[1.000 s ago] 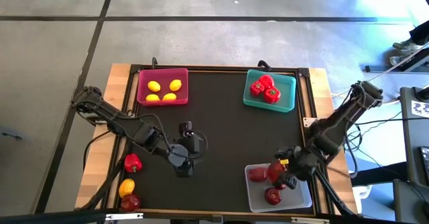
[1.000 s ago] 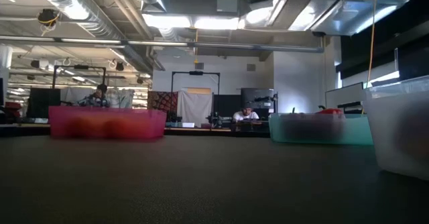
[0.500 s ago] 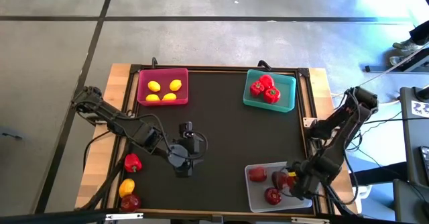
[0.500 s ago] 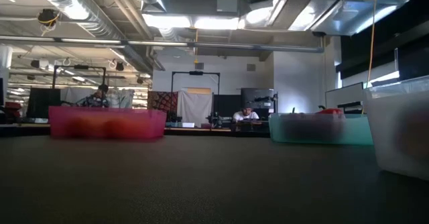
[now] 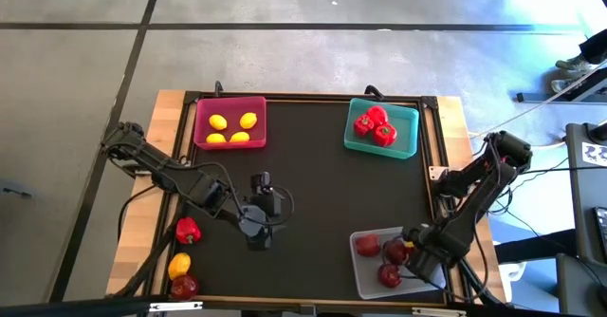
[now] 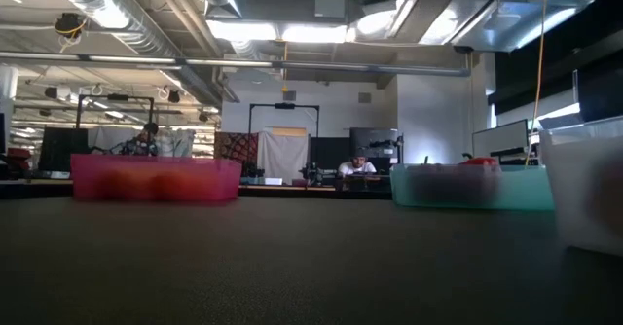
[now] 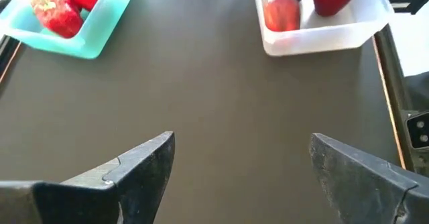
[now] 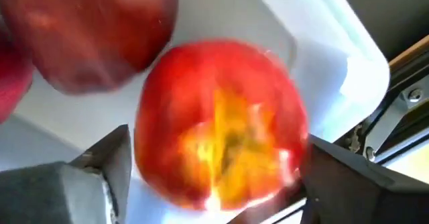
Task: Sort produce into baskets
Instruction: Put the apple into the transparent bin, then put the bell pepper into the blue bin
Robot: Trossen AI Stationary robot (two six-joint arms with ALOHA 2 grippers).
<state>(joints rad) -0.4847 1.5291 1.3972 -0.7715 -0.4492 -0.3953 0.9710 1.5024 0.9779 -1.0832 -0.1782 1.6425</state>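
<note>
1. Bright red apple [image 8: 221, 123] — shown in the right wrist view between the two dark fingers of the right gripper [image 5: 417, 257], low over the clear tray [image 5: 365, 281] at the table's near right corner. The fingers are spread about as wide as the fruit; whether the apple is pinched or already freed cannot be told.

2. Three more apples [image 5: 367, 246] are seen in the same tray, one touching the fruit at the fingers. A risk is judged here: if the gripper is lifted before it is fully parted, the apple may be dragged up and rolled over the low rim, or a neighbour knocked.

3. The tray sits close to the table's edge [image 5: 446, 224]; a sideways nudge from the arm could push it askew or off the mat.

4. Sorted so far — yellow lemons [image 5: 233, 129] in the pink tray [image 5: 201, 110], red peppers [image 5: 374, 125] in the teal tray [image 5: 408, 137], both at the far side.

5. Unsorted pieces are left on the mat's edge at the near left: a pepper [image 5: 188, 230], a lemon [image 5: 178, 266] and an apple [image 5: 184, 286], the last two touching, so one may be disturbed when the other is picked.

6. The left gripper [image 7: 238, 174] hovers over the bare mat at mid-table, wide open and empty.
</note>
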